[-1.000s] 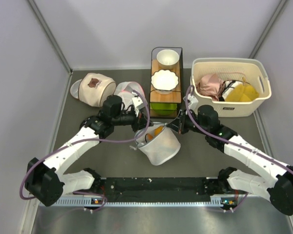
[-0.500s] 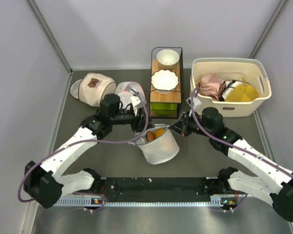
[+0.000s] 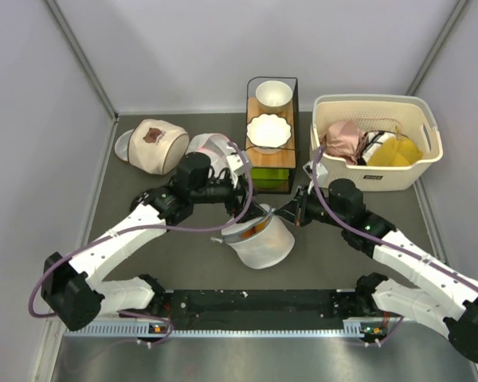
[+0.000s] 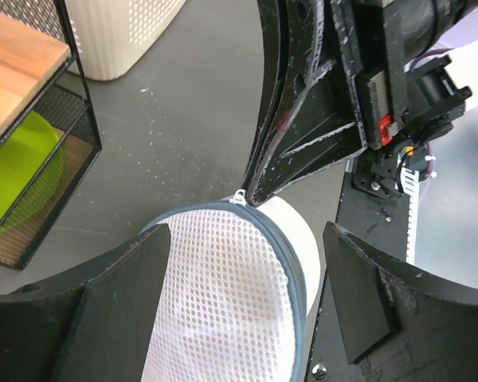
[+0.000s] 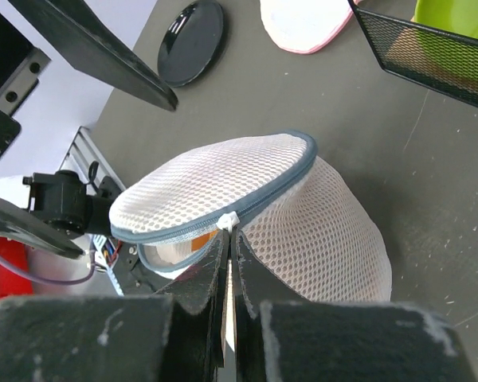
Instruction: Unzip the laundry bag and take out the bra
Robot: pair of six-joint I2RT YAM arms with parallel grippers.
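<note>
Since half-second back, left arm swings in over laundry bag (image 3: 264,245); less orange shows. Bag lies directly under left pincer (image 4: 245,239), lid (image 5: 215,179) between its wide-spread fingers (image 4: 103,318), nothing gripped. Inside bag, bra (image 3: 258,226) shows as sliver under lid gap. At lid rim, right pincer (image 5: 229,239) pinched shut on zip pull (image 5: 227,218). Zip only part open; left likely set to brace bag while right drags pull on. Just beyond left pincer, wire rack (image 4: 76,111).

Bright even light, soft shadows, wrist views blurred at near edges
</note>
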